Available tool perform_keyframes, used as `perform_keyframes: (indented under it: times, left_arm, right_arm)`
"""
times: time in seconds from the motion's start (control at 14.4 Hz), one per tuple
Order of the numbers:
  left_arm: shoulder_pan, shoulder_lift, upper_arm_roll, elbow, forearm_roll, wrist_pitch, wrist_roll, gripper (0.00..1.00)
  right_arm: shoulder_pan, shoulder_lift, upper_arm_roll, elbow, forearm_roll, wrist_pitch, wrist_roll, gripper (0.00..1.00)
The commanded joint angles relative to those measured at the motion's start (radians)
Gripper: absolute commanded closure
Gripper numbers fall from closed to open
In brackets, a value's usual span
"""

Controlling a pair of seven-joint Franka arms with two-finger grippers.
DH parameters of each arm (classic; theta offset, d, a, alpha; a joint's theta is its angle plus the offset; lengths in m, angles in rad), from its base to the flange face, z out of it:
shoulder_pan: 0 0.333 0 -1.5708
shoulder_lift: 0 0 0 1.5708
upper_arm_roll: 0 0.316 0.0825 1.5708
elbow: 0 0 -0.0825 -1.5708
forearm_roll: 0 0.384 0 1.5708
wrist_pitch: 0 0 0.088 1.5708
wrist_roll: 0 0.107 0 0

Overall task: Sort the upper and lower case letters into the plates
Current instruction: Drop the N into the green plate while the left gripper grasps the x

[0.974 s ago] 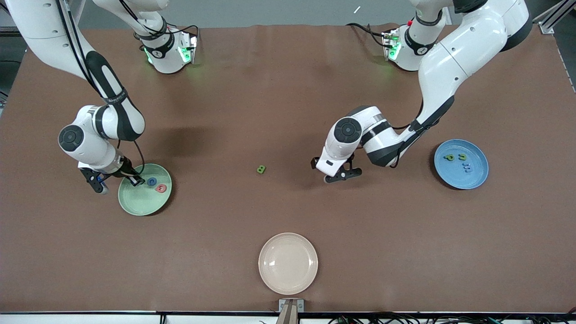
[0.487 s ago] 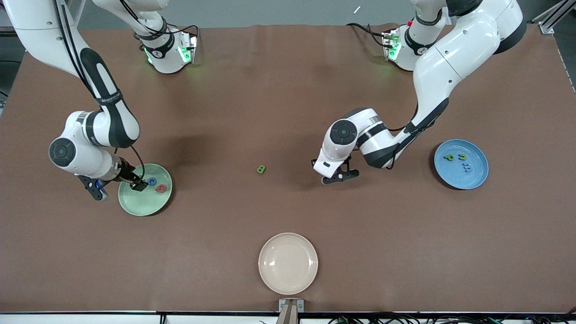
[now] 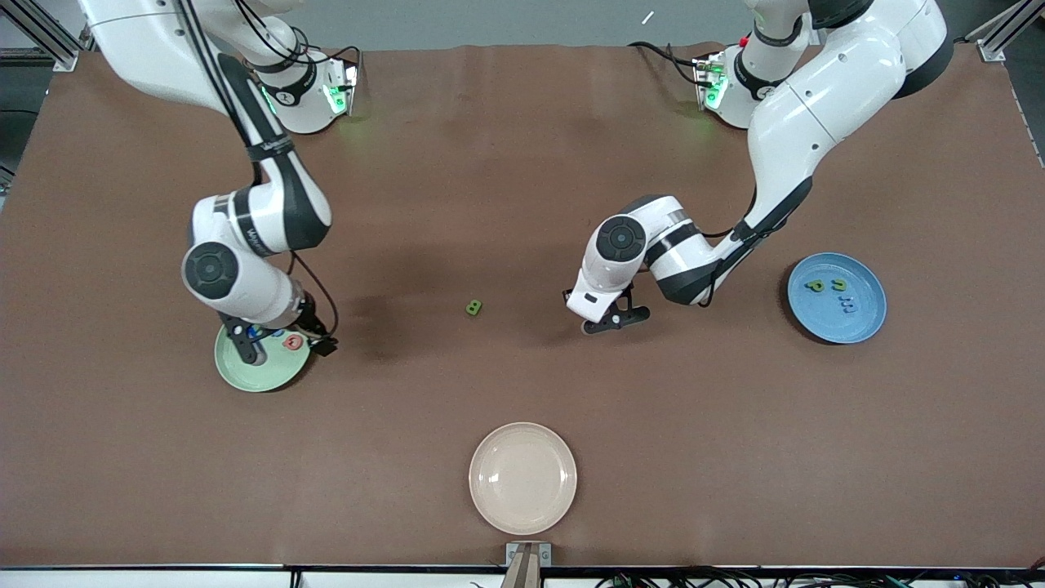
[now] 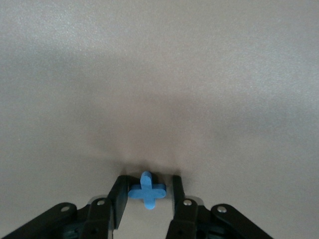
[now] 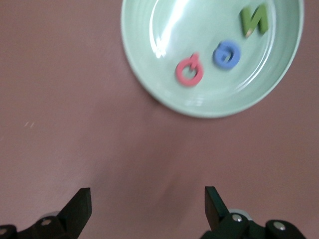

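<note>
**Two arms at work over a table of letters**

Front view: the right gripper (image 3: 282, 347) hangs over the light green plate (image 3: 245, 371) at the right arm's end of the table, its arm covering most of the plate's letters; only the red Q (image 3: 291, 342) shows plainly. The left gripper (image 3: 612, 320) sits low at mid-table, hiding whatever lies under it. A green B (image 3: 473, 308) lies alone on the brown table (image 3: 522, 204), between the two grippers. The blue plate (image 3: 857, 327), at the left arm's end, carries a green p (image 3: 814, 286), a green n (image 3: 838, 284) and a blue m (image 3: 847, 305). A cream plate (image 3: 522, 478) sits nearest the camera.

Left wrist view: what the front camera misses, a blue x (image 4: 147, 189) between the left gripper's fingers (image 4: 118, 198), one touching it, the other just beside it.

Right wrist view: the green plate unobstructed, holding the Q, a blue G (image 5: 227, 54) and a green N (image 5: 254, 21), with the right gripper's fingers (image 5: 79, 209) spread wide and empty.
</note>
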Motion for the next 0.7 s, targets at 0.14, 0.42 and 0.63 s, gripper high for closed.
perform_keyframes:
  times: [0.14, 0.42, 0.63]
  left_arm:
    - [-0.015, 0.011, 0.014, 0.006, -0.012, -0.004, -0.051, 0.78]
    - [-0.002, -0.012, 0.012, 0.007, -0.012, -0.016, -0.063, 0.84]
    - [0.018, -0.038, 0.011, 0.006, -0.01, -0.066, -0.06, 0.85]
  right_arm:
    - [0.139, 0.071, -0.01, 0.041, 0.113, 0.133, 0.163, 0.0]
    - [0.279, 0.205, -0.011, 0.167, 0.06, 0.131, 0.247, 0.0]
    - [0.32, 0.216, -0.011, 0.161, 0.005, 0.133, 0.094, 0.0]
